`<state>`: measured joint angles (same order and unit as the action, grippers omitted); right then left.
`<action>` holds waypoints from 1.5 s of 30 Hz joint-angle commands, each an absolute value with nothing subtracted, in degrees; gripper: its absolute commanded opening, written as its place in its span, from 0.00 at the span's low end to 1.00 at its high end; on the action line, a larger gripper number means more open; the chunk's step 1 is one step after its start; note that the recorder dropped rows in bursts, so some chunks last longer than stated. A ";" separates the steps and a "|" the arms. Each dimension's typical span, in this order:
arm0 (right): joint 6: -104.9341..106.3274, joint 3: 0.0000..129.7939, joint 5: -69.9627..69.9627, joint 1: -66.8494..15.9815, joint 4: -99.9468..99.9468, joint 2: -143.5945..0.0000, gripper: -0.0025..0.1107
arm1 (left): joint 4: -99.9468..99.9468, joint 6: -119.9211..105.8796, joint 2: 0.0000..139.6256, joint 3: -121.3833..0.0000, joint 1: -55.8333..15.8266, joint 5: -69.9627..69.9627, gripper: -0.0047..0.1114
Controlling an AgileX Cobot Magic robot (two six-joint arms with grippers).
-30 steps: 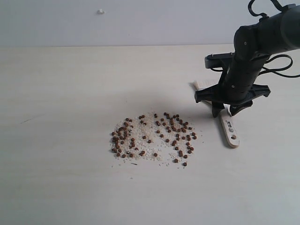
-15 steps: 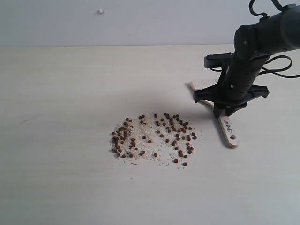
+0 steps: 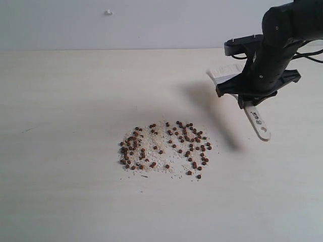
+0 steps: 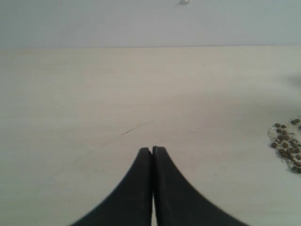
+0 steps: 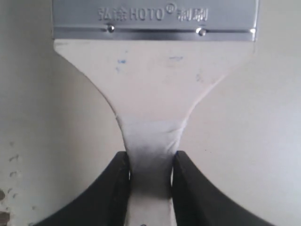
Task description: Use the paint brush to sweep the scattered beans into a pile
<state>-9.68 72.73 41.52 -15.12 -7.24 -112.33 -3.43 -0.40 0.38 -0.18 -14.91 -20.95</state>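
Observation:
The beans (image 3: pixel 166 146) lie scattered in a loose patch with whitish grains on the pale table, left of and below my right gripper. My right gripper (image 3: pixel 251 101) is shut on the narrow neck of the paint brush (image 3: pixel 257 122) and holds it lifted off the table; its shadow falls beneath. In the right wrist view the pale handle (image 5: pixel 150 122) sits clamped between both fingers (image 5: pixel 115 188), with the silver ferrule (image 5: pixel 155 19) beyond. The bristles (image 3: pixel 224 72) stick out past the arm. My left gripper (image 4: pixel 152 149) is shut and empty, with a few beans (image 4: pixel 287 143) far to one side.
The pale wooden table (image 3: pixel 65 101) stretches around the bean patch. A grey wall runs behind it, with a small white speck (image 3: pixel 108 12) on it. A thin dark scratch (image 3: pixel 28 130) marks the table at the left.
My right gripper closed on the brush handle and raised the brush off the table, moving up and slightly right. The beans and left gripper stayed put.

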 commanded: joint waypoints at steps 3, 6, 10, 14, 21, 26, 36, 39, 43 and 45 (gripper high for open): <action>5.63 73.05 52.46 -15.27 -7.58 -104.96 0.02 | -3.19 -0.53 0.00 0.00 -14.73 -20.41 0.04; 9.62 73.05 57.16 -15.27 -6.77 -102.04 0.02 | -3.19 -0.53 0.00 0.00 -14.73 -20.41 0.04; 15.62 73.05 63.50 -15.27 0.00 -98.70 0.02 | -3.19 -0.53 0.00 0.00 -14.73 -20.41 0.04; 19.64 73.32 69.96 -15.27 7.75 -96.87 0.02 | -3.19 -0.53 0.00 0.00 -14.73 -20.41 0.04; 17.68 74.35 69.96 -15.27 9.05 -96.17 0.02 | -2.44 -6.93 0.00 0.00 -14.73 -19.05 0.04; 17.79 74.46 69.96 -15.27 8.91 -96.16 0.02 | -6.50 -9.88 0.00 0.00 -14.73 -7.24 0.04; 17.79 84.64 69.96 -15.27 8.35 -102.72 0.02 | -1.61 0.00 0.00 0.00 -14.73 22.06 0.04; 17.79 87.13 69.96 -15.27 7.35 -105.28 0.02 | 10.29 7.12 1.58 0.00 -14.73 30.42 0.04; 18.02 90.11 69.96 -15.27 5.81 -108.28 0.02 | 24.33 9.74 8.74 -2.56 -14.73 40.35 0.04; 18.40 91.90 69.96 -15.27 4.06 -110.67 0.02 | 28.77 9.82 17.25 -7.18 -14.73 40.39 0.04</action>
<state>17.86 90.24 70.37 -15.12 5.78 -109.09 23.31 8.72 10.96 -3.61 -14.91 38.24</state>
